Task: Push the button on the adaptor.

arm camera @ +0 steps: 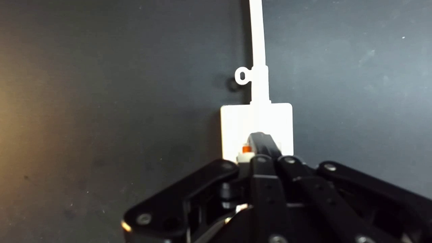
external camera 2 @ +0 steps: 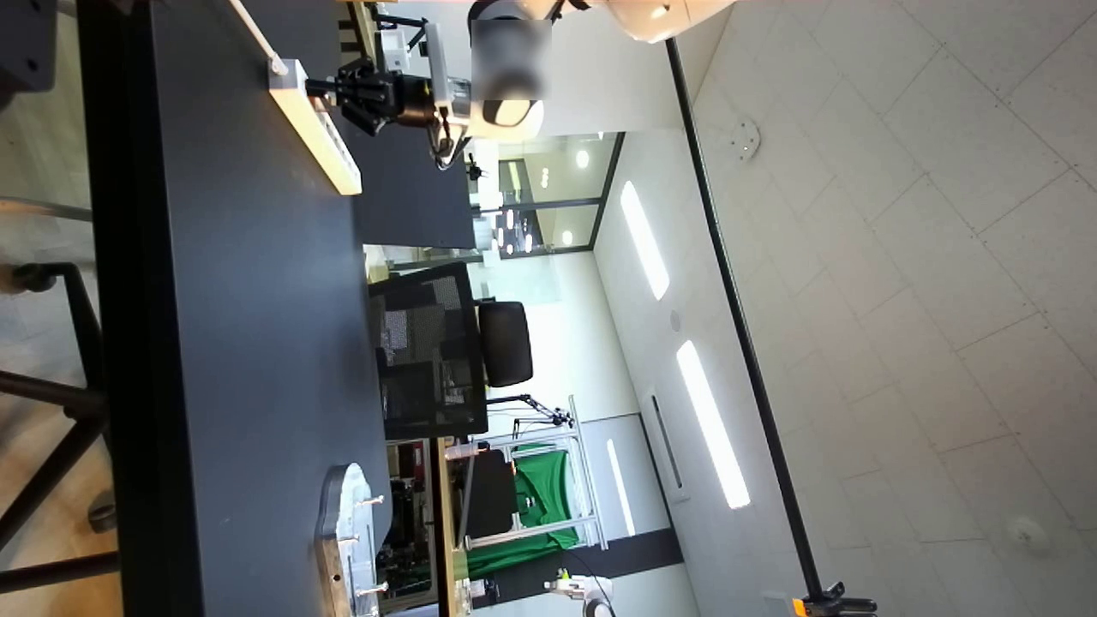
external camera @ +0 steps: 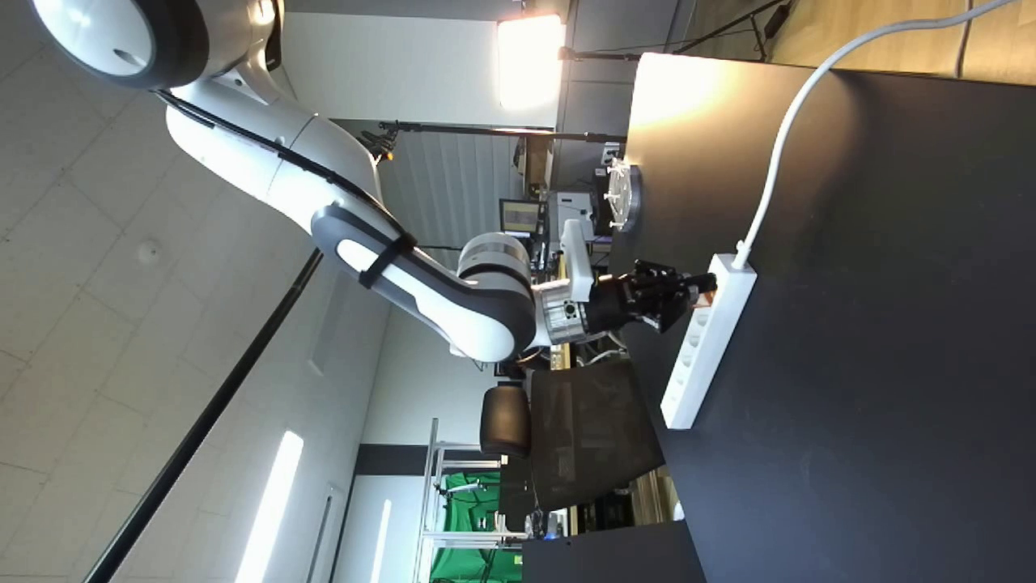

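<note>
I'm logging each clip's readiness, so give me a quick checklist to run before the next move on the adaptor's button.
1. Claw shut: ok.
2. Adaptor lying on the table: ok.
3. Claw near the adaptor's end where the cable enters: ok in both exterior views.
4. Orange button fully visible in the wrist view: not ok, the claw covers part.
5. Button pressed down: cannot tell.
6. Cable clear of the claw: ok.

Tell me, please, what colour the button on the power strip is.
The partly hidden button shows orange, clearest in the wrist view.
</note>
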You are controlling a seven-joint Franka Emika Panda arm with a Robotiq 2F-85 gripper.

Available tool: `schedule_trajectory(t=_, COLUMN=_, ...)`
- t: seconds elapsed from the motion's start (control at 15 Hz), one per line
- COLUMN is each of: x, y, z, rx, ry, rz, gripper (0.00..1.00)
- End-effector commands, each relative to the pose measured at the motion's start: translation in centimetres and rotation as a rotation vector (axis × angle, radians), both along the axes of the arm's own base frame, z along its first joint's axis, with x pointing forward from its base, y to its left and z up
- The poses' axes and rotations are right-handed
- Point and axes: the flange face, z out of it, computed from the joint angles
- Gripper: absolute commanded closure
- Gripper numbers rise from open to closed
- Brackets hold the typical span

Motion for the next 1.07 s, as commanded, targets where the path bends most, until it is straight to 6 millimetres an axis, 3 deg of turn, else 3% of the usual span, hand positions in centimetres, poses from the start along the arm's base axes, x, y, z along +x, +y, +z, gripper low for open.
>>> schedule_trajectory(t=0.0, x=-0.6, y=0.2, z=-0.1, rx=-0.019, ry=-0.041, rz=-0.026, gripper=1.0)
schedule_trajectory(t=0.47, x=-1.1, y=1.9, z=-0.1, rx=-0.064, ry=-0.084, rz=0.022, gripper=1.0)
schedule_trajectory(t=1.0, x=-2.2, y=6.5, z=-0.4, rx=-0.245, ry=-0.09, rz=0.139, gripper=1.0)
